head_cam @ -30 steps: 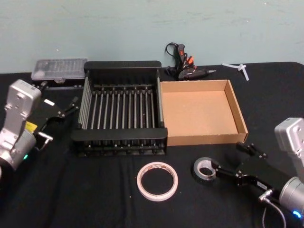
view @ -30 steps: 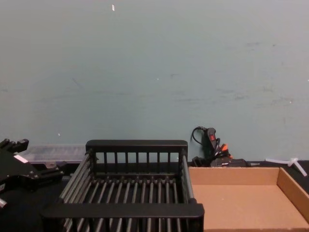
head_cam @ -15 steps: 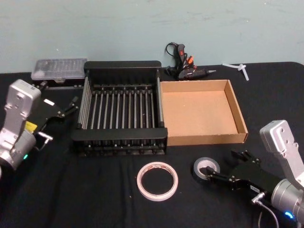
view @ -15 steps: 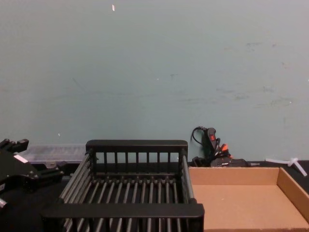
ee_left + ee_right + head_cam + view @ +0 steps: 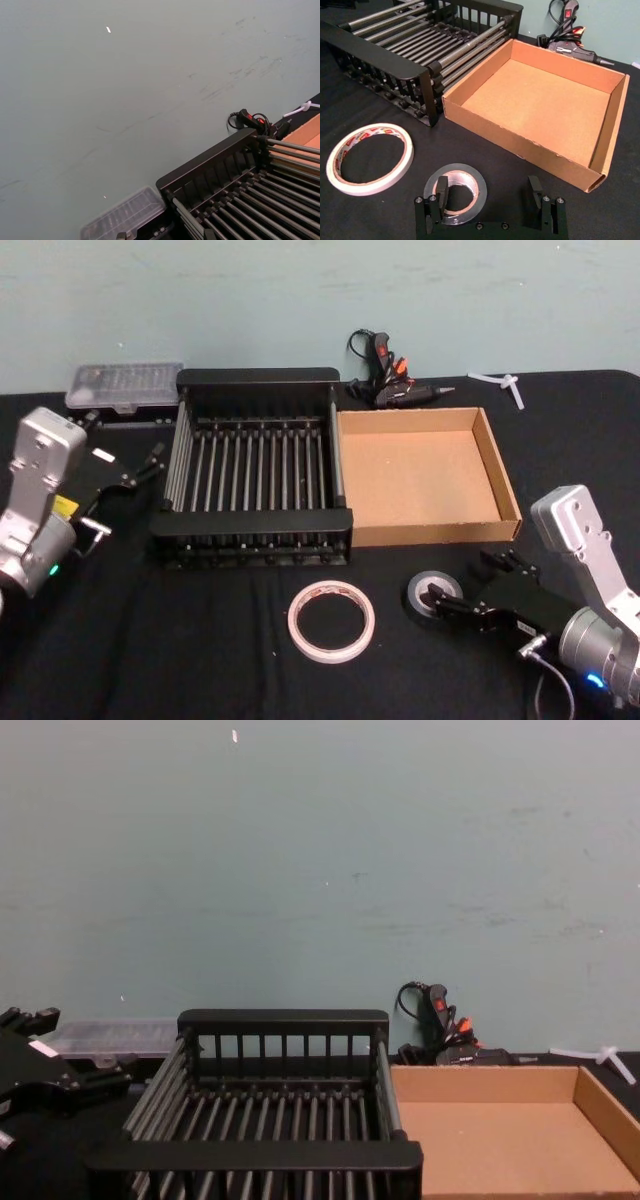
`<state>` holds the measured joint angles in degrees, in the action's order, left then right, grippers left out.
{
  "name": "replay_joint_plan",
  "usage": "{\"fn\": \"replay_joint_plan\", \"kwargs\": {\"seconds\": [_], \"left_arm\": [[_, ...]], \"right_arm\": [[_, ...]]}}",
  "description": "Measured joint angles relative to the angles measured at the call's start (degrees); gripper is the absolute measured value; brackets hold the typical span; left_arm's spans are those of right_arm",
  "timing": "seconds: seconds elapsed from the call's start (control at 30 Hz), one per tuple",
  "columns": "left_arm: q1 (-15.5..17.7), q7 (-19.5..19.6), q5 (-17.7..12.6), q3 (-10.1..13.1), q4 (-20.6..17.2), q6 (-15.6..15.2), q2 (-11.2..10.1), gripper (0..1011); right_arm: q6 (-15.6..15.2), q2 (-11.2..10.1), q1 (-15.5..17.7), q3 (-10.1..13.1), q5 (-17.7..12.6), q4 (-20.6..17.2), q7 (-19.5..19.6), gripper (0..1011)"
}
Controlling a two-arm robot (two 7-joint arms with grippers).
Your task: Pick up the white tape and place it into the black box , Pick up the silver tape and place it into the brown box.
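The silver tape [image 5: 433,596] [image 5: 470,175] lies flat on the black cloth in front of the brown box [image 5: 435,532] [image 5: 540,107] [image 5: 500,1130]. My right gripper [image 5: 468,582] [image 5: 488,195] is open at the roll. One finger sits over the roll's hole and the other stands outside it on the side away from the white tape. The white tape [image 5: 331,621] [image 5: 365,187] lies flat beside the silver one, in front of the black box [image 5: 255,377] [image 5: 375,57] [image 5: 283,1020]. Both boxes hold nothing. My left gripper [image 5: 122,437] [image 5: 78,1042] is parked open beside the black box.
A glue gun [image 5: 385,375] [image 5: 567,40] lies behind the brown box. A clear plastic case [image 5: 125,385] [image 5: 125,217] sits at the back left, and a small white plastic piece [image 5: 505,383] at the back right. Black cloth covers the table.
My right wrist has come down and swung in toward the silver tape, drawing the open fingers closer over it. The tapes, boxes and left arm have not moved.
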<state>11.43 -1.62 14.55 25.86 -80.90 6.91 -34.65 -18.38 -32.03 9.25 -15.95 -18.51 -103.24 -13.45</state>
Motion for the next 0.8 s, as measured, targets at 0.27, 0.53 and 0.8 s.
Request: {"fn": "replay_joint_plan", "kwargs": {"seconds": [0.27, 0.53, 0.8], "left_arm": [[0.0, 0.0, 0.0, 0.0, 0.0, 0.0, 0.0, 1001], [0.0, 0.0, 0.0, 0.0, 0.0, 0.0, 0.0, 1001], [0.0, 0.0, 0.0, 0.0, 0.0, 0.0, 0.0, 1001]], "right_arm": [[-1.5, 0.9, -0.6, 0.5, 1.2, 0.7, -0.4, 1002], [-2.2, 1.9, -0.6, 0.9, 2.2, 1.1, -1.1, 1003], [-2.7, 2.8, -0.6, 1.5, 3.0, 1.4, -1.7, 1002]]}}
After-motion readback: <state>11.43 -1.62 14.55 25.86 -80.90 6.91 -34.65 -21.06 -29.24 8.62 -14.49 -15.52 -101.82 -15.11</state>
